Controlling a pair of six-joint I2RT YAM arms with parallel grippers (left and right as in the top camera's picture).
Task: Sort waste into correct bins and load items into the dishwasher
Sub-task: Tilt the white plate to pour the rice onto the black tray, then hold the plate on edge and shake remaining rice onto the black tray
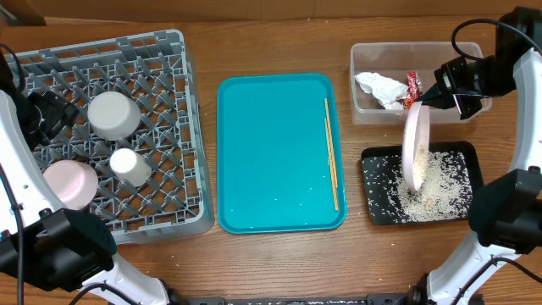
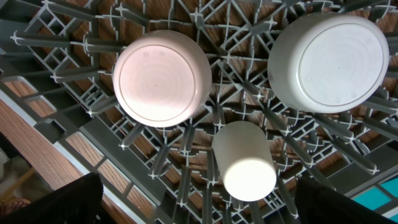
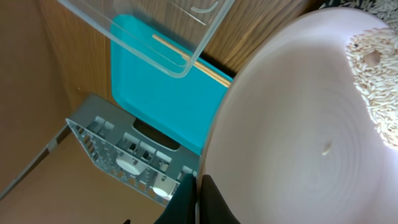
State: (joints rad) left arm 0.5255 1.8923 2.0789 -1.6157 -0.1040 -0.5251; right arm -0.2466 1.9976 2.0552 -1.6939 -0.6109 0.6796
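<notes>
Currently the right end effector (image 1: 430, 98) is clamped tight on the upper rim of the plate (image 1: 416, 146), holding it on edge, steeply tilted, over the black tray (image 1: 471, 161) at the near right of the worktop (image 1: 279, 263); a pile of rice crumbs (image 1: 436, 182) lies in that tray just beside the plate's lower edge, with more grains scattered across the tray floor; in the right wrist view a patch of crumbs clings to the plate's face; whether the lower rim touches the tray I cannot tell. Beyond the black tray, at the far right, the clear tub (image 1: 373, 55) contains the crumpled napkin (image 1: 379, 88) and, touching it on the right, the red wrapper (image 1: 412, 86).

The teal tray (image 1: 271, 152) lies mid-worktop; the chopsticks (image 1: 331, 152) rest together along its right side, running far to near.

On the left the dish rack (image 1: 161, 68) carries the grey-white bowl (image 1: 113, 114) bottom up, the pink bowl (image 1: 69, 183) bottom up toward the near left corner, and the white cup (image 1: 129, 166) just right of the pink bowl; the left end effector (image 1: 44, 117) hangs above the rack's left side, its fingers spread wide and holding nothing.
</notes>
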